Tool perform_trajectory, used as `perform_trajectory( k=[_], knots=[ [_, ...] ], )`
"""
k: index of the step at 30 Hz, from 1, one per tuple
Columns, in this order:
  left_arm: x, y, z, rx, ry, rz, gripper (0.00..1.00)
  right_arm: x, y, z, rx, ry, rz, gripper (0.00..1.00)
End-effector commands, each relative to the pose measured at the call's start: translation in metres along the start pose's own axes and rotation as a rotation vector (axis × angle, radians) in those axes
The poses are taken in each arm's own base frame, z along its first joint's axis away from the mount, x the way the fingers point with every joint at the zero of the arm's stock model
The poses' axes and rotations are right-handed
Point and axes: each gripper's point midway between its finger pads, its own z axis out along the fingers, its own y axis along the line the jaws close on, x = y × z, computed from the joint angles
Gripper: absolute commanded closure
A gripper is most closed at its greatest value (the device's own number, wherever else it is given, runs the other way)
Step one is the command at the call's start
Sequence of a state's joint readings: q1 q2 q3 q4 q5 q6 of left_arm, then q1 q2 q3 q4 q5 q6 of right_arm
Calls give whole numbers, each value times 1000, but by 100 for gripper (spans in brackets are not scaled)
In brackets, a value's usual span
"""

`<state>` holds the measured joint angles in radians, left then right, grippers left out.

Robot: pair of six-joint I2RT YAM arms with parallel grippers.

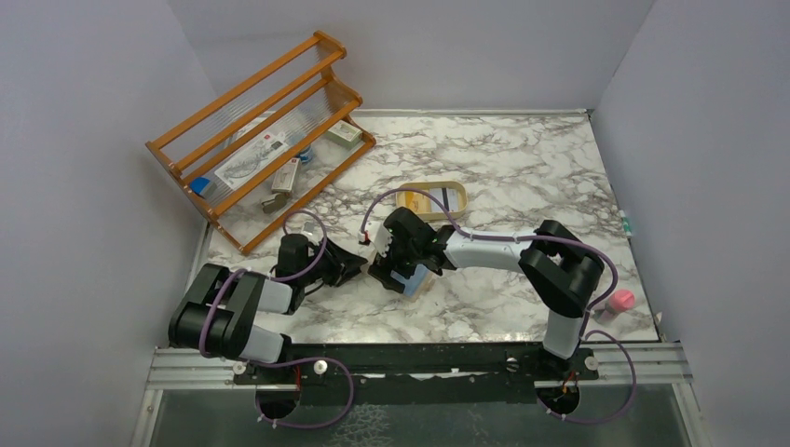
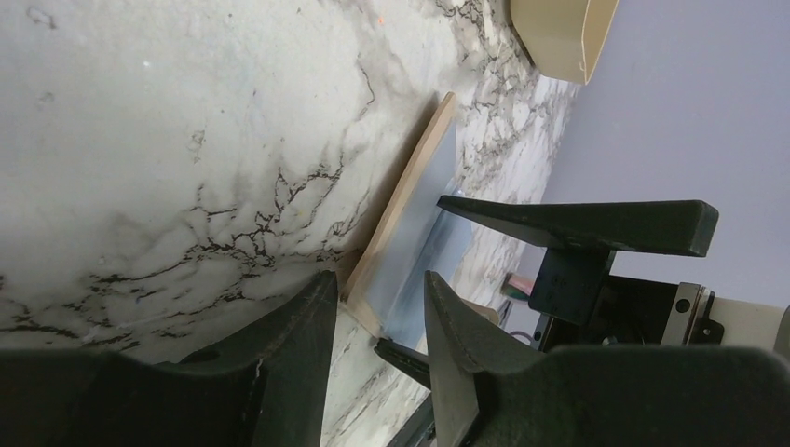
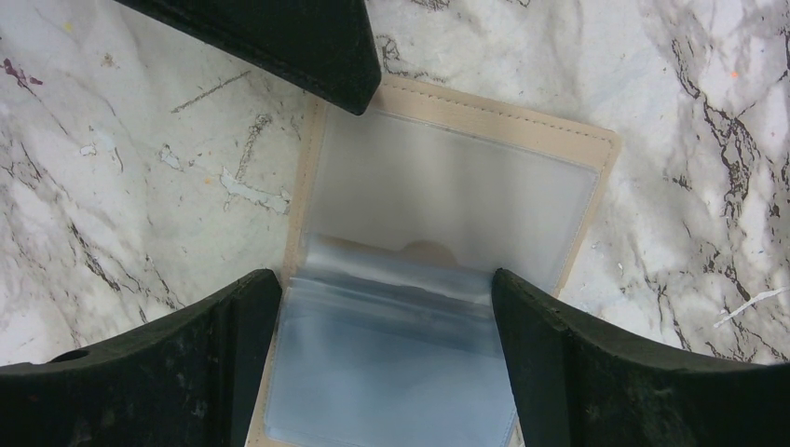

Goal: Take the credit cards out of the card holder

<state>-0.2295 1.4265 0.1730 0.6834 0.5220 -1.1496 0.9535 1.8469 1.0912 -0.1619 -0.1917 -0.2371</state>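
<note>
Card holder [image 3: 447, 186] lies open on the bench [image 3: 112, 186]; right pincer [image 3: 384, 279] spread astride its sleeves, left pincer [image 2: 378, 276] part-spread, empty, near its edge. I judge the risk: unpinned holder skids when pinched.

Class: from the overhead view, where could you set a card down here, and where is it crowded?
Free: marble between the cream tray and right wall; the near strip below the card holder. Crowded: mid-table, where left gripper and right gripper meet, and the wooden rack corner.
</note>
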Motion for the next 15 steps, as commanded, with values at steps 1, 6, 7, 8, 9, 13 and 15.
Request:
perform_trajectory(
  k=[1, 6, 7, 8, 9, 13, 15],
  knots=[
    [-4, -3, 0, 28, -41, -14, 60, 33, 13, 13, -64, 96, 35, 10],
    [-2, -5, -1, 41, -35, -24, 67, 35, 13, 14, -62, 102, 41, 10],
    [-1, -6, 0, 44, -34, -26, 69, 35, 13, 15, -61, 102, 43, 10],
    [0, -6, 0, 46, -34, -27, 71, 36, 13, 15, -60, 104, 44, 10],
    [0, -6, 0, 47, -35, -29, 73, 36, 13, 15, -58, 104, 46, 10],
    [1, -6, 1, 47, -43, -33, 78, 37, 13, 15, -56, 106, 49, 10],
    [2, -7, 1, 48, -42, -33, 81, 38, 12, 14, -52, 105, 50, 10]
  ],
)
